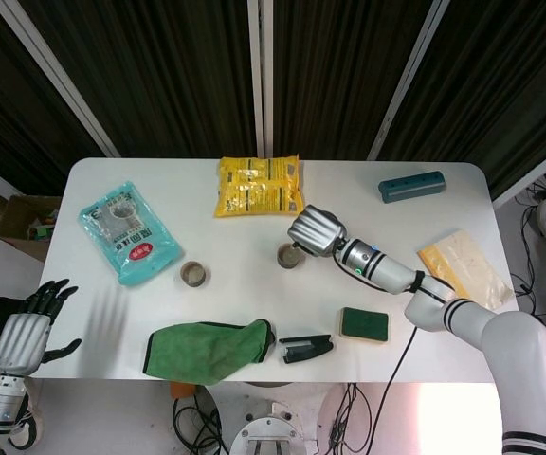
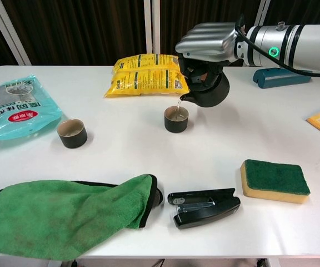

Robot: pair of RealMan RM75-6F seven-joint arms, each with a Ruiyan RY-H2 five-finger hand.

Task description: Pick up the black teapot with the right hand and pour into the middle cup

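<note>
My right hand [image 2: 207,41] [image 1: 316,230] grips the black teapot [image 2: 210,92], tilted with its spout down to the left. A thin stream runs from the spout into the dark middle cup [image 2: 176,119] [image 1: 289,256] just below it. Another dark cup [image 2: 72,133] [image 1: 193,274] stands further left on the white table [image 2: 215,156]. A third cup is mostly hidden under the green cloth [image 2: 65,214] [image 1: 211,349]. In the head view the hand covers the teapot. My left hand [image 1: 28,332] hangs off the table's left edge, fingers spread, holding nothing.
A yellow snack bag [image 2: 146,75] lies right behind the middle cup. A black stapler [image 2: 204,207] and a green-topped sponge [image 2: 275,180] sit at the front right. A teal pouch [image 2: 18,105] lies far left, a teal case [image 2: 279,77] far right, a yellow packet [image 1: 465,268] beyond.
</note>
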